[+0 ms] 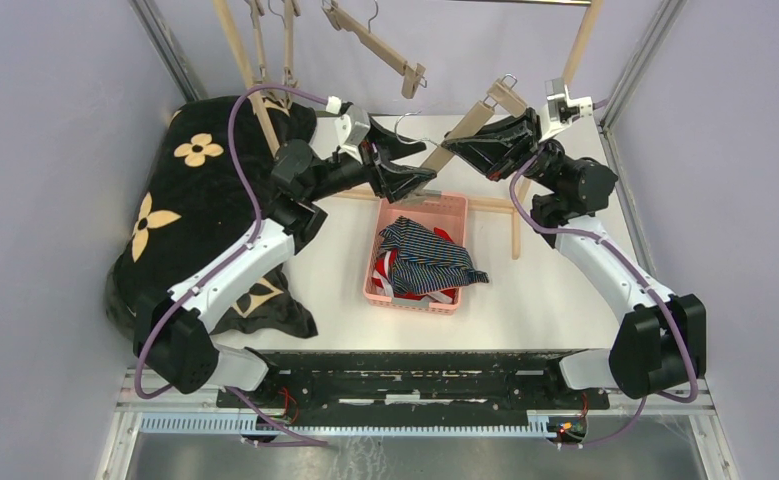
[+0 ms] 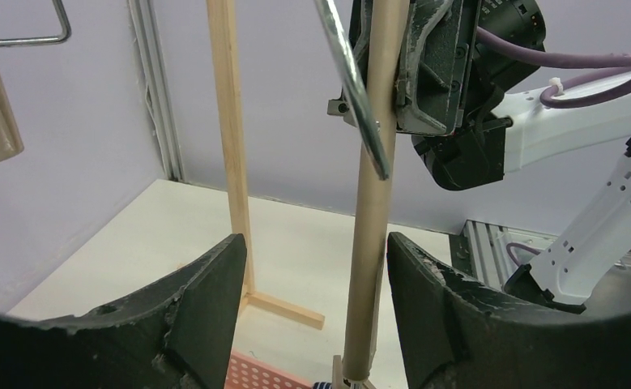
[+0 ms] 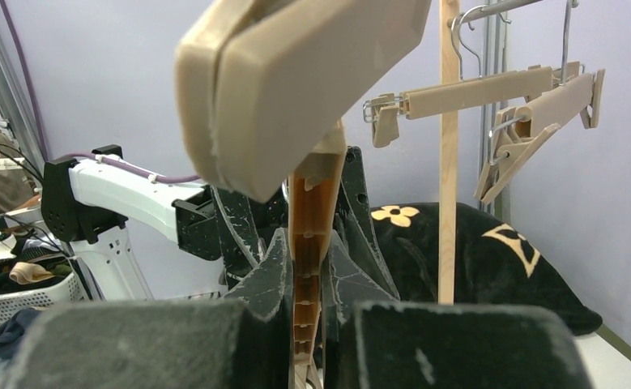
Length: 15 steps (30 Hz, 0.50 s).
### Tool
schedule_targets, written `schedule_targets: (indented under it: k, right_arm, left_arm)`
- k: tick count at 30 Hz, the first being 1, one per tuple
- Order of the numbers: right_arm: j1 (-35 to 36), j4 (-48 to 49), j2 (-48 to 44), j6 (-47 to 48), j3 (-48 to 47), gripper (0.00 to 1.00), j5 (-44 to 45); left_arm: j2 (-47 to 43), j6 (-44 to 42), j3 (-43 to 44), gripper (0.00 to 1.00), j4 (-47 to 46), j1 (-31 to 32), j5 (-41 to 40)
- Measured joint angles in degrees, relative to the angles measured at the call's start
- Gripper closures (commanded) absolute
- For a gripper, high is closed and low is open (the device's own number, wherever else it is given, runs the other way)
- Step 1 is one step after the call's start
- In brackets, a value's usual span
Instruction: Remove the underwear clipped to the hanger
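A tan clip hanger [image 1: 470, 125] hangs slanted above the pink basket [image 1: 435, 200]. My right gripper [image 1: 462, 148] is shut on its bar; in the right wrist view the bar [image 3: 310, 235] is pinched between the jaws, with a clip [image 3: 296, 81] above. My left gripper [image 1: 410, 180] is open at the hanger's lower end; in the left wrist view the bar [image 2: 373, 243] stands between the fingers, close to the right one. No cloth shows on this hanger. The dark blue striped boxers [image 1: 425, 255] lie in the basket over red briefs [image 1: 443, 236] and a grey-white strip [image 1: 385, 283].
A black blanket with tan flowers [image 1: 195, 200] covers the left side. A wooden rack [image 1: 515, 220] stands behind the basket, its right post behind my right gripper. Other empty hangers [image 1: 375, 40] hang from the rail above.
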<state>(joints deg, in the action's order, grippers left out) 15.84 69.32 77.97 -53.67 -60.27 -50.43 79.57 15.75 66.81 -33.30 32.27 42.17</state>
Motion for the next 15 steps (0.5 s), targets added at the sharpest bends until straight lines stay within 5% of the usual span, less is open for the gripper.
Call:
schedule_targets:
  k: [1, 3, 5, 8, 10, 15]
  right_arm:
    - [0.1, 0.0, 0.0, 0.0, 0.0, 0.99, 0.1]
    - [0.3, 0.0, 0.0, 0.0, 0.0, 0.99, 0.2]
    - [0.5, 0.0, 0.3, 0.5, 0.0, 0.99, 0.8]
    - [0.3, 0.0, 0.7, 0.7, 0.0, 0.96, 1.5]
    - [0.5, -0.1, 0.7, 1.0, 0.0, 0.79, 1.5]
    - [1.0, -6.0, -0.9, 4.7, 0.2, 0.58, 2.8]
  left_arm:
    - [0.0, 0.0, 0.0, 0.35, 0.0, 0.0, 0.0]
    - [0.0, 0.0, -0.1, 0.59, -0.1, 0.1, 0.0]
    - [0.0, 0.7, -0.2, 0.96, -0.2, 0.3, 0.9]
    - [-0.1, 1.0, -0.2, 0.97, -0.1, 0.8, 2.0]
    - [-0.3, 1.0, -0.3, 0.97, 0.1, 0.7, 2.6]
    - [-1.9, 0.1, 0.6, 0.97, 5.9, 0.7, 1.6]
